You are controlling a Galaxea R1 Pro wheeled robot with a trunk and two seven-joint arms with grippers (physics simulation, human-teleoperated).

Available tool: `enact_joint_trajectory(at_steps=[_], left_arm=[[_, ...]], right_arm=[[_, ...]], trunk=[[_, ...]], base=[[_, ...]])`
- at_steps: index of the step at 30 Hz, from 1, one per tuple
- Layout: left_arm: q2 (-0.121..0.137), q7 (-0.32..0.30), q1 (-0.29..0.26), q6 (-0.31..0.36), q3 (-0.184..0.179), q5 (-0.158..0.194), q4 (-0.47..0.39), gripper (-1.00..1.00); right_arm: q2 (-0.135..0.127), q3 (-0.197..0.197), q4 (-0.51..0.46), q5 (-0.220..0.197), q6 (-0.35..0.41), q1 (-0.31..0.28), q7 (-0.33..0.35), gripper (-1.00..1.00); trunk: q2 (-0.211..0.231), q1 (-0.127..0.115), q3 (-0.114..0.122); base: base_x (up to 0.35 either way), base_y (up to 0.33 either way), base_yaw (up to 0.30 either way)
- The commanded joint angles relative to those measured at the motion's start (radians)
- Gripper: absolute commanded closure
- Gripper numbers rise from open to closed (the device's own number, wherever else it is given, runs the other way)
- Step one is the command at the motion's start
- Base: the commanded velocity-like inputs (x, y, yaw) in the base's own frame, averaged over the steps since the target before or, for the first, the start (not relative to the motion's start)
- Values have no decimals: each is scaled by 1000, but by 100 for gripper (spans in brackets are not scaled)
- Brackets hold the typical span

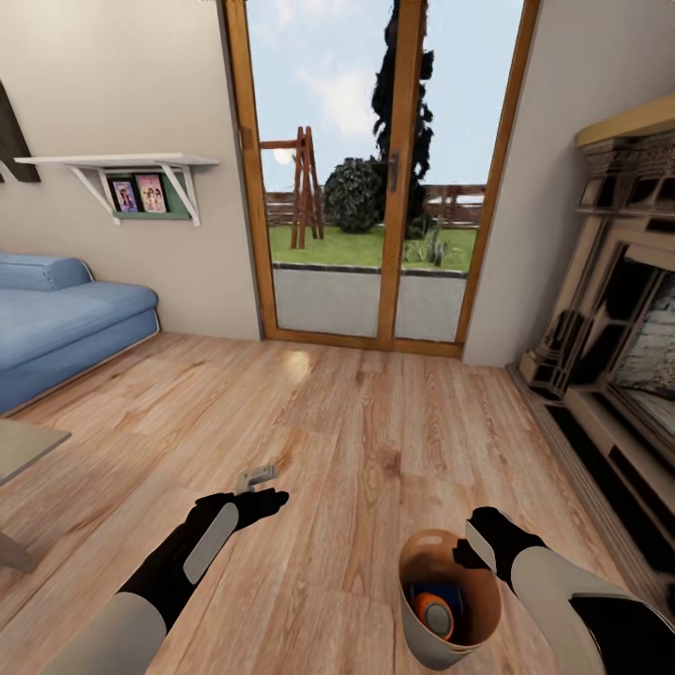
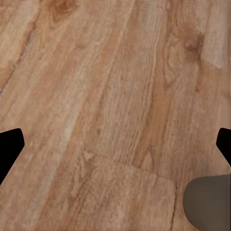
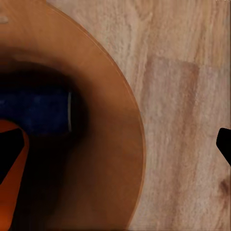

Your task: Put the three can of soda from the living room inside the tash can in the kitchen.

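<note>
The tash can point(image 1: 419, 639), light grey outside and glossy brown inside, is low in the head view, just in front of me over the orange-brown plank floor. Inside it lie a blue can of soda point(image 1: 453, 594) and an orange can of soda point(image 1: 435, 616) with a silvery top. The reddish one is hidden. My right gripper point(image 1: 473, 553) is at the bucket's rim. In the right wrist view its jaws stand wide, one fingertip point(image 3: 9, 154) inside the tash can point(image 3: 106, 159) beside the blue can point(image 3: 33, 113) and orange can point(image 3: 12, 197). My left gripper point(image 1: 267, 489) hangs open and empty over bare floor point(image 2: 115, 96).
Wood-framed glass doors point(image 1: 394, 187) are straight ahead. The blue sofa point(image 1: 56, 319) and a corner of the greyish-beige table point(image 1: 23, 441) are at the left. The fireplace point(image 1: 619, 356) lines the right side. A white wall shelf point(image 1: 131, 164) hangs over the sofa.
</note>
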Motion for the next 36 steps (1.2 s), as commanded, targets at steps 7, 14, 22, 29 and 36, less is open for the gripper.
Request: enact_joint_trajectory(at_steps=[7, 14, 22, 29, 36], left_arm=[[0, 1, 0, 0, 0, -1, 0, -100], [0, 1, 0, 0, 0, -1, 0, -100], [1, 1, 0, 0, 0, -1, 0, -100], [1, 1, 0, 0, 0, -1, 0, -100], [2, 2, 0, 0, 0, -2, 1, -100]], right_arm=[[0, 0, 0, 0, 0, 0, 0, -100], [0, 0, -1, 0, 0, 2, 0, -100], [0, 0, -4, -3, -1, 6, 3, -100], [0, 0, -10, -3, -2, 11, 3, -100], [0, 0, -13, -3, -2, 12, 3, -100]], trunk=[[49, -27, 22], [98, -54, 44], [154, -84, 69], [203, -111, 91], [252, -138, 113]], base=[[0, 0, 0], [0, 0, 0], [0, 0, 0], [0, 0, 0], [0, 0, 0]])
